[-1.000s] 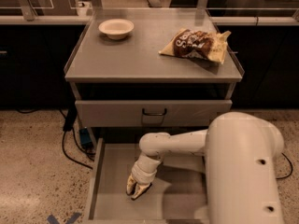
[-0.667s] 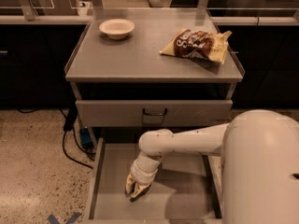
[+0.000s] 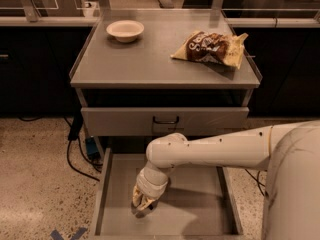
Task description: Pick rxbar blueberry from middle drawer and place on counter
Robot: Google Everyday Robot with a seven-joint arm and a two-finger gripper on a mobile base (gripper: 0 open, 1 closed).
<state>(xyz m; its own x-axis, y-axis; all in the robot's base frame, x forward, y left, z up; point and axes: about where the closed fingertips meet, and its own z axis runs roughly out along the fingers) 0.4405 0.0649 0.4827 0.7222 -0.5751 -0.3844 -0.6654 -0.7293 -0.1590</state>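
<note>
The middle drawer is pulled out at the bottom of the view, and its grey floor shows. My arm reaches down into it from the right. My gripper points down at the drawer floor, left of centre, raised some way above it. The rxbar blueberry does not show. A small dark patch lies right under the gripper, and I cannot tell whether it is the bar or a shadow. The counter is the grey top of the cabinet, above and behind the gripper.
A white bowl stands at the counter's back left. A brown-and-yellow chip bag lies at its right. A closed drawer front with a black handle sits just above the open drawer. Cables lie on the floor at the left.
The gripper has risen and shifted only slightly to the left. The arm's shoulder has moved a little to the right in the view.
</note>
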